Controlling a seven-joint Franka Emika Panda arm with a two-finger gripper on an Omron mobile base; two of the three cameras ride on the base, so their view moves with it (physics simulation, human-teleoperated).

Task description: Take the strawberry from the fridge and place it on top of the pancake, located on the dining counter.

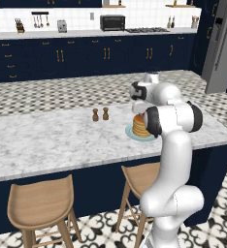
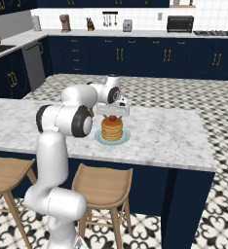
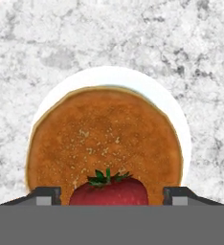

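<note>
Atop pancake [image 3: 104, 143]: strawberry [image 3: 109, 191], unlabelled.

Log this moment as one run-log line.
phase: release | claw: open, above pancake | strawberry: between fingertips, over the stack | plate: on dining counter

Shakers [image 1: 100, 115] left of pancake [image 2: 112, 129] — elsewhere counter [image 2: 174, 131] bare.

floor [image 1: 62, 92]: I'm seeing patterned tiles | cabinets [image 1: 105, 55]: navy, gold handles | stools [image 1: 40, 203]: wooden | back wall [image 1: 81, 19]: possibly white tile
</note>
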